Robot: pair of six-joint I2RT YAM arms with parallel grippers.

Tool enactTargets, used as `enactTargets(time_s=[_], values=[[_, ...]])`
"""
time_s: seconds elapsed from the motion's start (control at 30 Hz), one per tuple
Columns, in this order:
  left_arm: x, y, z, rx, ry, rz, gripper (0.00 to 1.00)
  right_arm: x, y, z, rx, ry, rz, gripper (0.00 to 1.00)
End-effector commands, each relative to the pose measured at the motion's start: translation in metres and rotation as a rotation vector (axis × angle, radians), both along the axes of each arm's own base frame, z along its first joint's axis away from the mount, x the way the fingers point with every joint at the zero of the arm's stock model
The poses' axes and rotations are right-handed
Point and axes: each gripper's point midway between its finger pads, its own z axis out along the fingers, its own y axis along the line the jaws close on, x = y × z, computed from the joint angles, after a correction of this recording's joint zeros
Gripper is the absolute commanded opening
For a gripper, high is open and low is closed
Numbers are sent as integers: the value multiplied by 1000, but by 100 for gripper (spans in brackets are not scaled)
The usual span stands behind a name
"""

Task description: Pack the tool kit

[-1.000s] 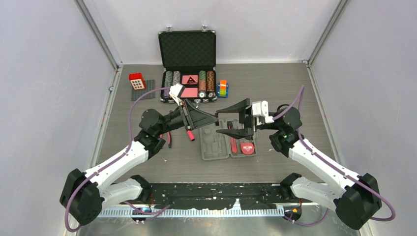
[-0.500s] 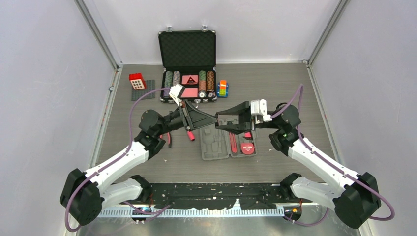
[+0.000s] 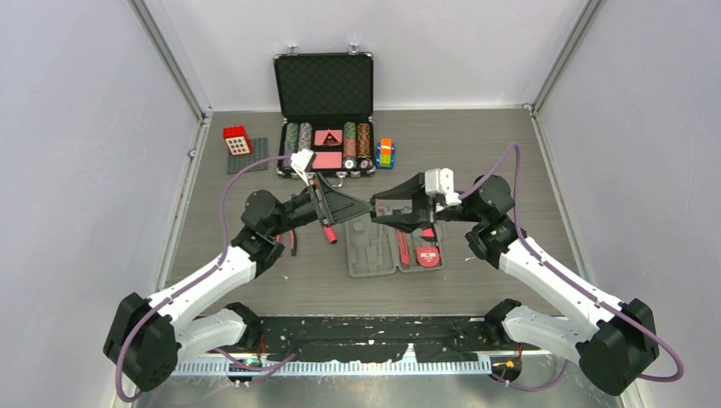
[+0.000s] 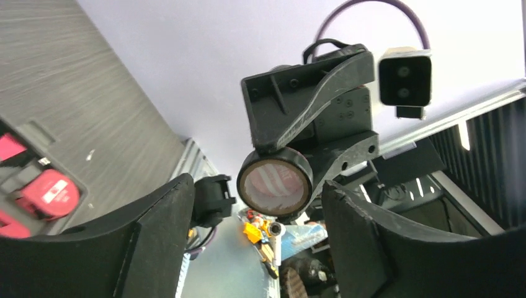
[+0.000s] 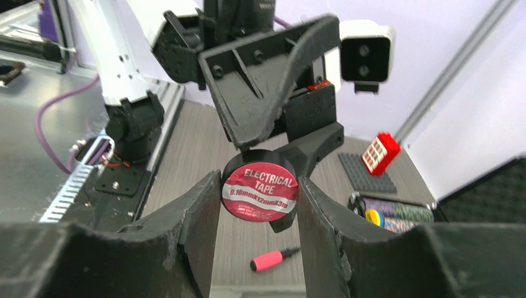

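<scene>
My right gripper (image 3: 380, 208) (image 5: 259, 180) is shut on a black roll of electrical tape with a red label (image 5: 260, 193), pinching its rim above the table. My left gripper (image 3: 366, 206) (image 4: 257, 187) faces it, open, with its fingers straddling the roll's rim without touching it; the roll shows there too (image 4: 275, 183). In the top view the roll is hidden between the two grippers. The open grey tool case (image 3: 371, 251) lies below them, with red tools (image 3: 428, 255) in its right half. A red-handled screwdriver (image 3: 328, 234) (image 5: 276, 259) lies loose left of the case. Red-and-black pliers (image 3: 293, 241) lie under the left arm.
The black poker chip case (image 3: 324, 115) stands open at the back. A red brick block (image 3: 237, 139) on a grey baseplate (image 3: 247, 158) sits back left. A multicoloured brick stack (image 3: 386, 153) stands right of the chip case. Grey walls bound the table.
My right gripper went from wide open to shut on the tape roll at the left gripper's tip, and shifted a little left. The left arm barely moved.
</scene>
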Motion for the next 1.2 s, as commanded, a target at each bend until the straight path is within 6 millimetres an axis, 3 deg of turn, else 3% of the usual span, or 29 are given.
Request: enactTargets(time_s=[0.0, 0.1, 0.2, 0.33, 0.43, 0.53, 0.77, 0.8, 1.03, 1.17], values=[[19, 16, -21, 122, -46, 146, 78, 26, -9, -2, -76, 13, -166, 21], [38, 37, -60, 358, -40, 308, 81, 56, -24, -31, -187, 142, -363, 21], [52, 73, -98, 628, -28, 467, 82, 74, -41, -59, -294, 249, -514, 22], [57, 119, -127, 884, -17, 608, 82, 96, -71, -98, -440, 380, -732, 25], [54, 137, -140, 981, -19, 644, 82, 111, -94, -135, -589, 471, -875, 31], [50, 145, -147, 1027, -24, 648, 82, 123, -108, -167, -696, 563, -951, 31], [46, 156, -158, 1101, -42, 647, 83, 154, -120, -207, -804, 673, -1031, 30], [46, 157, -160, 1110, -40, 641, 83, 160, -120, -220, -834, 697, -1036, 30], [43, 155, -168, 1132, -33, 610, 83, 182, -121, -254, -892, 761, -1055, 30], [43, 153, -171, 1135, -27, 595, 83, 188, -133, -266, -917, 772, -1110, 31]])
